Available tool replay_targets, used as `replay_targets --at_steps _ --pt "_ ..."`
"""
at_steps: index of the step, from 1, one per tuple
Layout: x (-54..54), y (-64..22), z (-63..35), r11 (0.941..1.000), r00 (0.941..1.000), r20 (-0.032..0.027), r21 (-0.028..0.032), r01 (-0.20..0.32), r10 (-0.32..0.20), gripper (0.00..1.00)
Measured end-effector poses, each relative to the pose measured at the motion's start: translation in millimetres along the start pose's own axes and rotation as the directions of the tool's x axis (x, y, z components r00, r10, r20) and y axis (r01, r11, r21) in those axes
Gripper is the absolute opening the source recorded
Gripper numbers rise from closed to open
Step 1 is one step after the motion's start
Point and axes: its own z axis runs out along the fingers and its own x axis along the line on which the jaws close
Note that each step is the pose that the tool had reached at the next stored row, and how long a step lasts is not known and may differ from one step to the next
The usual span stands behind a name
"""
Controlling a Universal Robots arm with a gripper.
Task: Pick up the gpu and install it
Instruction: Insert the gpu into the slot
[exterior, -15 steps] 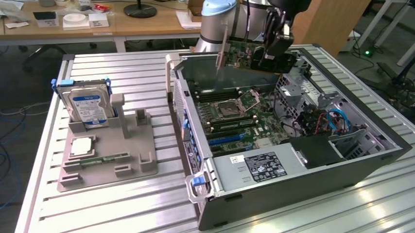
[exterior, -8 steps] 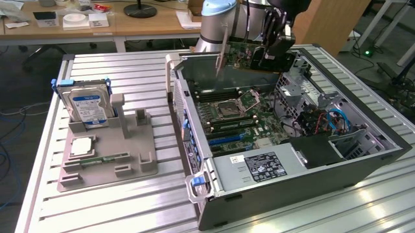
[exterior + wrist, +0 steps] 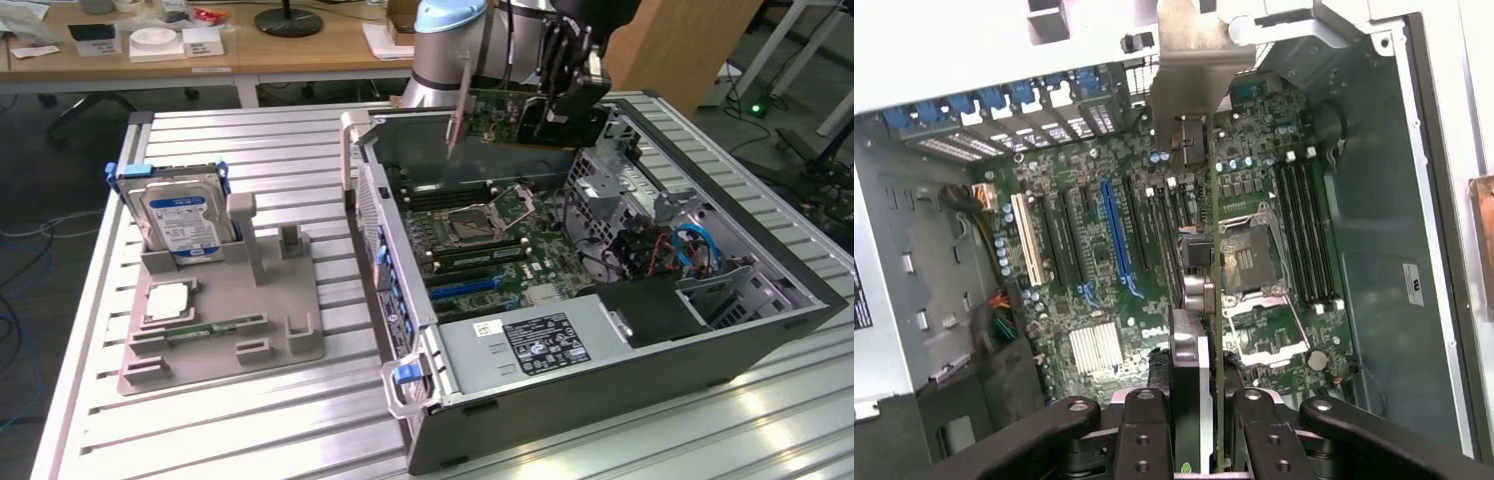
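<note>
**Card lifted and over the case, not yet seated**

The ribbed metal table [image 3: 267, 150] carries two things. On the exterior view's right lies the open computer case [image 3: 601, 400], on its side with its motherboard [image 3: 494, 240] facing up. On the exterior view's left is a grey parts tray [image 3: 240, 300]. A hard drive [image 3: 180, 220] with a blue and white label stands upright in the tray, and a narrow memory stick [image 3: 214, 328] lies flat near the tray's front edge. Neither is the part wanted here.

The gpu [image 3: 507, 112] is off the tray and in the air. It hangs above the far end of the case, clear of the motherboard, with its silver bracket [image 3: 458, 105] pointing down toward the case opening. The gripper [image 3: 571, 100] holds the card from above. In the wrist view the card is seen edge-on, and the black fingers [image 3: 1146, 420] are clamped on it from both sides.

Below the card, the wrist view looks straight down at the expansion slots. The long blue slot [image 3: 1116, 235] sits to one side of the card's edge, not under it (how well the two line up is hard to judge from this angle).

As I read it, the pick-up is done and the card is over the case. The install itself is not done, because the card touches no slot and its bracket is not at the rear openings.
</note>
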Motion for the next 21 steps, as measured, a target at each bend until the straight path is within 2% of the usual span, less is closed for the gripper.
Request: replay_targets --at_steps 1,5,7,8,9,10,11,12,15,19,21 --pt "0.1 -0.1 0.1 1.0000 1.0000 0.0002 0.0019 0.010 -0.010 0.28" --pt "0.1 0.0 0.8 0.9984 0.9984 0.0009 0.0029 0.057 -0.057 0.28" --pt "0.2 0.0 1.2 0.9973 0.9973 0.0038 0.0037 0.074 -0.074 0.28" --pt "0.2 0.1 1.3 0.9969 0.9969 0.0075 0.0038 0.078 -0.078 0.28" --pt "0.1 0.0 1.3 0.9966 0.9965 0.0139 0.0030 0.082 -0.082 0.28" --pt "0.1 0.1 1.4 0.9964 0.9961 0.0244 0.0014 0.085 -0.085 0.28" --pt "0.2 0.0 1.5 0.9960 0.9955 0.0323 0.0002 0.089 -0.089 0.28" --pt "0.1 0.1 1.7 0.9955 0.9949 0.0347 0.0004 0.095 -0.094 0.28" --pt "0.2 0.0 2.3 0.9912 0.9906 0.0346 0.0010 0.132 -0.132 0.28" --pt "0.5 -0.1 3.3 0.9818 0.9812 0.0343 0.0013 0.190 -0.190 0.28" --pt "1.7 -0.4 4.3 0.9804 0.9798 0.0343 0.0022 0.197 -0.197 0.28"
